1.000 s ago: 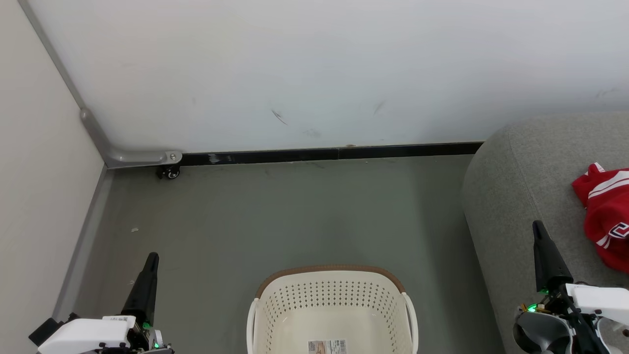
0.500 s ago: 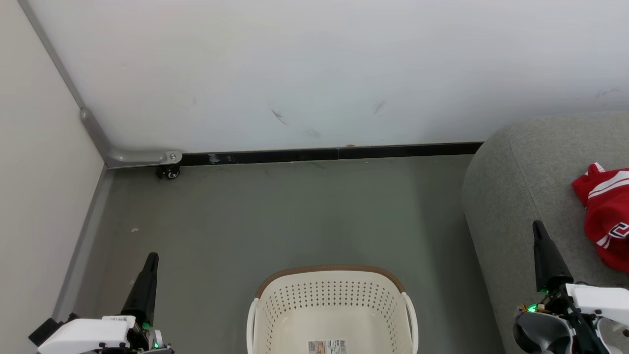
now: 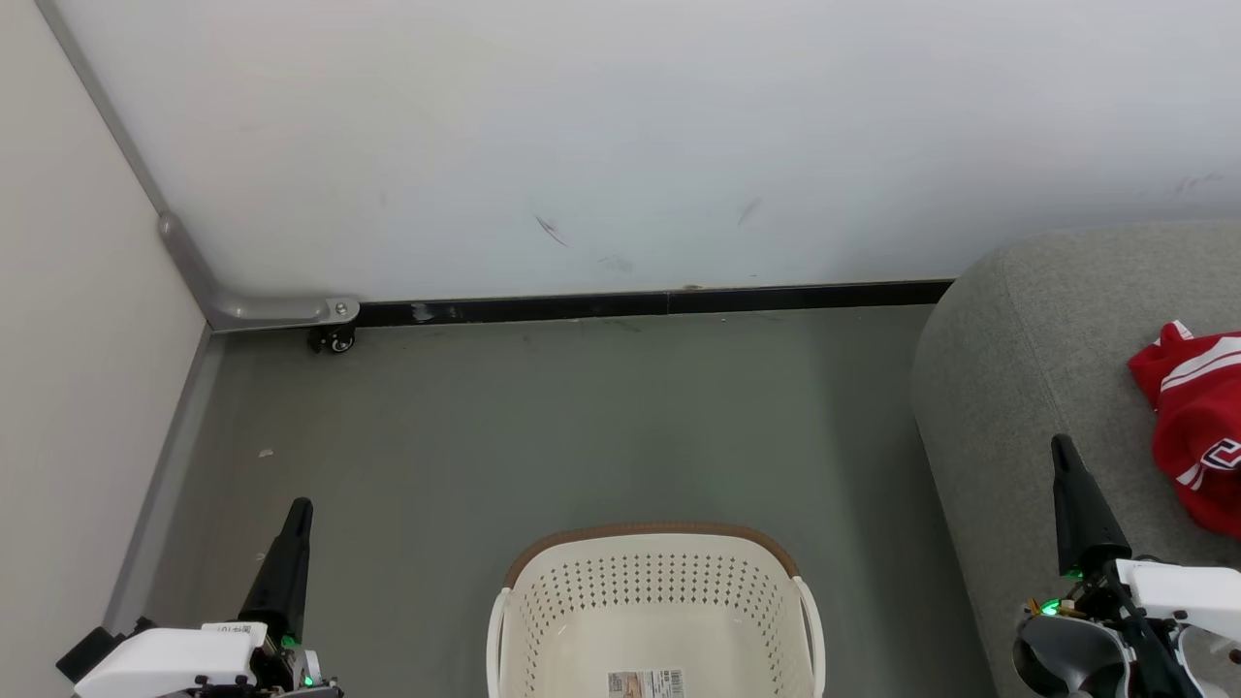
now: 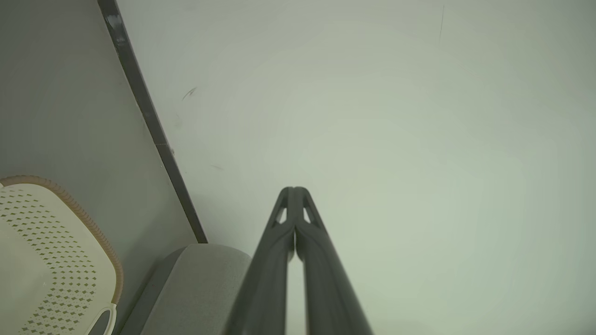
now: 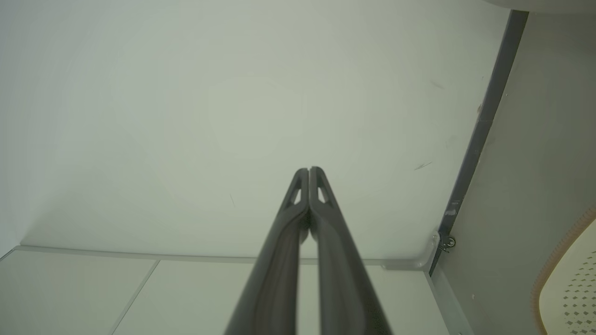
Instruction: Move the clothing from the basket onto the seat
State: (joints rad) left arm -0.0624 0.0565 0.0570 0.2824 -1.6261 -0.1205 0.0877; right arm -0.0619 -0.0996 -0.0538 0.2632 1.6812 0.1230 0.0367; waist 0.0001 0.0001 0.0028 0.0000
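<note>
Your left pincer [image 3: 299,509] is pointing up the head view with its two fingers pressed together on nothing, and your right pincer [image 3: 1062,446] is doing the same. The basket [image 3: 650,532] is sitting between them, to the right of the left tip and to the left of the right one. The part of its bottom that is showing is carrying just a small label [image 3: 645,683]. The clothing [image 3: 1197,427] is lying on the seat [image 3: 1018,368], just to the right of the right pincer and apart from it. So you are probably looking at the closing check rather than another pick, but the basket's near end is running off the bottom of the head view and you cannot tell what it is holding. Doing this well means bending the head down over the basket before calling it finished, while keeping both arms wide of the brown rim. If a garment is hiding there, you should be spreading the nearer pincer's fingers above the rim, pinching a raised fold rather than flat cloth, and lifting it fully clear — a dragging hem is likely to tip so light a basket.
</note>
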